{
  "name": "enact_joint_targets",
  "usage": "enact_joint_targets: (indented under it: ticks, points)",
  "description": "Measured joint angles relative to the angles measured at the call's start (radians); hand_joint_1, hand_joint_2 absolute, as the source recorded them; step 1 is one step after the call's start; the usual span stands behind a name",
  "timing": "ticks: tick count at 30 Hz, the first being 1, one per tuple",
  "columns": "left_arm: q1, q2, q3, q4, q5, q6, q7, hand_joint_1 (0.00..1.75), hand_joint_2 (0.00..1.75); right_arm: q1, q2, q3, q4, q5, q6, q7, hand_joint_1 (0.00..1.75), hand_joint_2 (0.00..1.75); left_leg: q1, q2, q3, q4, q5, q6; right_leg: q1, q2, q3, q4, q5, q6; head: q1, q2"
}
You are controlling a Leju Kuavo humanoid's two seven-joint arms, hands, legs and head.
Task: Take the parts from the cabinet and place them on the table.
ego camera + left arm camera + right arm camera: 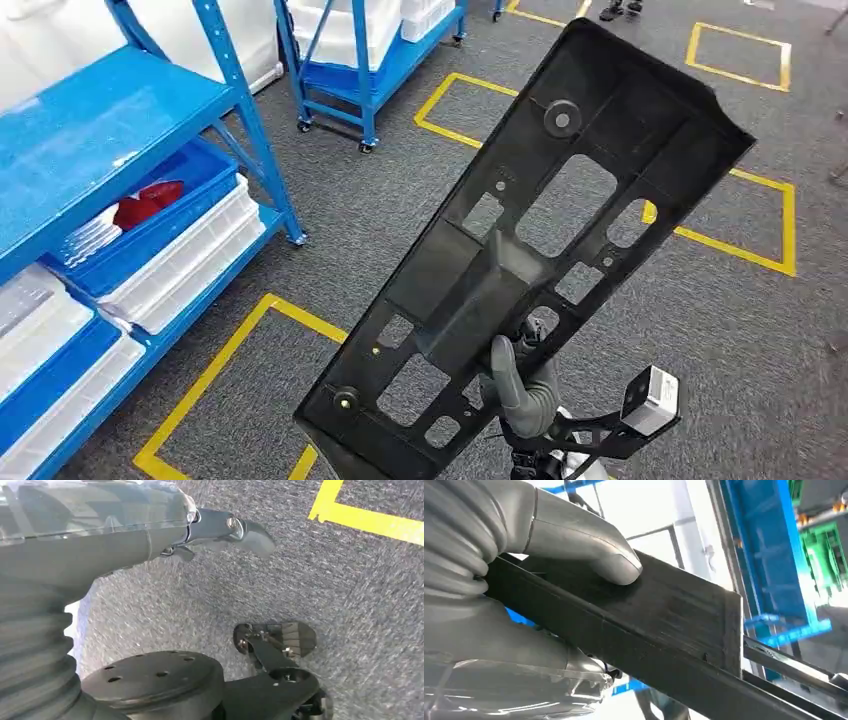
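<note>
A large black plastic panel (470, 280) with many cut-outs stands tilted in front of me, above the grey carpet. My right hand (522, 388) grips it near its lower end, the thumb lying along its raised middle section. In the right wrist view the thumb (584, 545) presses on the flat face of the panel (664, 630), with the rest of the hand wrapped under its edge. My left hand (100, 545) hangs over the carpet holding nothing, one dark finger (250, 532) stretched out.
A blue shelving rack (100, 130) stands at my left, with a blue bin (190, 175) of red pieces and white trays (190, 265) on its lower shelves. A second blue cart (370, 70) stands further back. Yellow tape (240, 340) marks the carpet. A person's feet (620, 10) stand far ahead.
</note>
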Motion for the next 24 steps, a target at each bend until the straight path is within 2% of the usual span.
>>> enact_joint_targets:
  ticks: [1, 2, 3, 4, 5, 6, 9, 10, 11, 12, 13, 15, 16, 17, 18, 19, 20, 21, 22, 24]
  points:
    - [-0.001, 0.0, 0.0, 0.0, -0.001, 0.0, 0.002, 0.0, 1.75, 0.002, 0.0, -0.004, 0.001, 0.0, 0.0, 0.0, 1.75, 1.75, -0.002, 0.015, 0.0, 0.0, -0.001, 0.001, 0.0, -0.002, -0.005, 0.011, 0.006, 0.0, 0.0, 0.0]
    - [-0.003, 0.0, 0.0, 0.0, -0.002, 0.0, 0.002, 0.0, 1.75, 0.004, 0.0, -0.007, 0.002, 0.0, 0.0, 0.0, 1.75, 1.75, -0.004, 0.028, 0.001, 0.0, -0.002, 0.001, 0.0, -0.004, 0.014, -0.022, 0.031, -0.002, 0.0, 0.0]
    - [-0.005, 0.0, -0.001, 0.0, -0.003, -0.001, 0.002, 0.0, 1.75, 0.005, 0.0, -0.009, 0.002, 0.0, 0.001, 0.0, 1.75, 1.75, -0.006, 0.042, 0.003, 0.0, -0.004, 0.0, 0.002, -0.01, 0.058, -0.103, 0.074, -0.007, 0.0, 0.0]
    - [-0.006, 0.0, -0.001, 0.0, -0.003, -0.001, 0.002, 0.0, 1.75, 0.005, 0.0, -0.012, 0.002, 0.0, 0.001, -0.001, 1.75, 1.75, -0.008, 0.053, 0.007, 0.0, -0.006, -0.002, 0.004, -0.026, 0.112, -0.198, 0.114, -0.015, 0.0, 0.0]
    - [-0.007, 0.0, -0.001, 0.0, -0.003, -0.001, 0.003, 0.0, 1.75, 0.004, 0.0, -0.013, 0.001, 0.0, 0.001, -0.002, 1.75, 1.75, -0.01, 0.062, 0.012, 0.0, -0.01, -0.004, 0.012, -0.071, 0.158, -0.286, 0.127, -0.026, 0.0, 0.0]
    - [-0.007, -0.001, -0.001, 0.0, -0.003, -0.001, 0.003, 0.0, 1.75, 0.003, 0.0, -0.013, 0.002, 0.0, 0.001, -0.002, 1.75, 1.75, -0.018, 0.073, 0.011, 0.001, -0.013, -0.01, 0.024, -0.088, 0.162, -0.295, 0.118, -0.033, 0.0, 0.0]
    - [-0.008, -0.002, -0.002, 0.0, -0.003, -0.002, 0.006, 0.0, 1.75, 0.007, 0.0, -0.016, 0.001, -0.001, 0.002, -0.004, 1.75, 1.75, -0.017, 0.1, 0.017, -0.001, -0.016, -0.02, 0.026, -0.05, 0.156, -0.297, 0.121, -0.042, 0.0, 0.0]
    - [-0.012, -0.002, -0.002, 0.0, -0.003, -0.002, 0.006, 0.0, 1.75, 0.008, 0.0, -0.016, 0.001, -0.001, 0.002, -0.004, 1.75, 1.75, -0.021, 0.112, 0.021, -0.001, -0.02, -0.027, 0.018, -0.037, 0.157, -0.307, 0.126, -0.05, 0.0, 0.0]
    - [-0.014, -0.001, -0.002, 0.0, -0.004, -0.002, 0.006, 0.0, 1.75, 0.01, 0.0, -0.017, 0.0, -0.001, 0.003, -0.003, 1.75, 1.75, -0.013, 0.082, 0.018, 0.009, -0.033, -0.032, 0.011, -0.029, 0.164, -0.313, 0.131, -0.053, 0.0, 0.0]
    - [-0.014, -0.001, -0.002, 0.0, -0.004, -0.002, 0.006, 0.0, 1.75, 0.007, 0.0, -0.018, -0.001, -0.002, 0.005, -0.004, 1.75, 1.75, -0.011, 0.033, 0.003, 0.049, -0.061, -0.037, 0.008, -0.019, 0.164, -0.314, 0.132, -0.057, 0.0, 0.0]
    - [-0.013, -0.001, -0.002, 0.0, -0.004, -0.002, 0.006, 0.0, 1.75, 0.007, 0.003, -0.019, -0.001, -0.002, 0.006, -0.003, 1.75, 1.75, -0.009, 0.004, -0.031, 0.124, -0.103, -0.04, 0.008, -0.009, 0.163, -0.314, 0.133, -0.059, 0.0, 0.0]
    - [-0.007, -0.001, -0.002, 0.0, -0.003, -0.002, 0.007, 0.0, 1.75, 0.008, 0.005, -0.02, 0.0, -0.002, 0.01, -0.004, 1.75, 1.75, -0.006, -0.011, -0.107, 0.283, -0.166, -0.047, 0.009, 0.018, 0.161, -0.313, 0.134, -0.061, 0.0, 0.0]
    - [-0.004, -0.001, -0.002, 0.0, -0.002, -0.002, 0.008, 0.0, 1.75, 0.009, 0.005, -0.021, 0.0, -0.002, 0.013, -0.003, 1.75, 1.75, -0.005, -0.012, -0.128, 0.319, -0.163, -0.049, 0.008, 0.034, 0.161, -0.312, 0.134, -0.061, 0.0, 0.0]
    - [-0.003, -0.001, -0.002, 0.0, -0.002, -0.002, 0.008, 0.0, 1.75, 0.01, 0.005, -0.022, 0.0, -0.002, 0.015, -0.003, 1.75, 1.75, -0.004, -0.013, -0.123, 0.3, -0.137, -0.05, 0.007, 0.048, 0.162, -0.31, 0.134, -0.06, 0.0, 0.0]
    - [-0.004, -0.001, -0.002, 0.0, -0.001, -0.001, 0.008, 0.0, 1.75, 0.01, 0.005, -0.022, 0.0, -0.002, 0.018, -0.003, 1.75, 1.75, -0.001, -0.014, -0.097, 0.236, -0.09, -0.05, 0.006, 0.064, 0.163, -0.308, 0.134, -0.06, 0.0, 0.0]
    - [-0.004, 0.0, -0.002, 0.0, -0.001, -0.002, 0.008, 0.0, 1.75, 0.01, 0.006, -0.022, 0.0, -0.002, 0.019, -0.003, 1.75, 1.75, 0.002, -0.024, -0.06, 0.149, -0.038, -0.05, 0.005, 0.079, 0.166, -0.305, 0.132, -0.056, 0.0, 0.0]
    - [-0.005, 0.0, -0.002, 0.0, -0.001, -0.001, 0.008, 0.0, 1.75, 0.01, 0.006, -0.023, 0.0, -0.002, 0.019, -0.003, 1.75, 1.75, 0.008, -0.06, -0.021, 0.057, 0.008, -0.05, 0.003, 0.093, 0.166, -0.3, 0.129, -0.051, 0.0, 0.0]
    - [-0.004, 0.0, -0.002, 0.0, -0.001, -0.001, 0.008, 0.0, 1.75, 0.01, 0.008, -0.024, 0.0, -0.002, 0.021, -0.003, 1.75, 1.75, 0.01, -0.115, -0.009, 0.034, -0.009, -0.048, 0.006, 0.103, 0.161, -0.296, 0.128, -0.044, 0.0, 0.0]
    - [-0.003, 0.0, -0.002, 0.0, -0.001, 0.0, 0.008, 0.0, 1.75, 0.007, 0.01, -0.024, 0.0, -0.002, 0.022, -0.001, 1.75, 1.75, 0.012, -0.115, -0.006, 0.013, -0.011, -0.042, 0.004, 0.117, 0.151, -0.288, 0.13, -0.037, 0.0, 0.0]
    - [-0.005, 0.0, -0.003, 0.0, 0.0, 0.0, 0.009, 0.0, 1.75, 0.009, 0.013, -0.025, -0.001, -0.001, 0.024, 0.001, 1.75, 1.75, 0.002, -0.094, -0.006, 0.021, -0.009, -0.03, -0.005, 0.141, 0.141, -0.295, 0.14, -0.019, 0.0, 0.0]
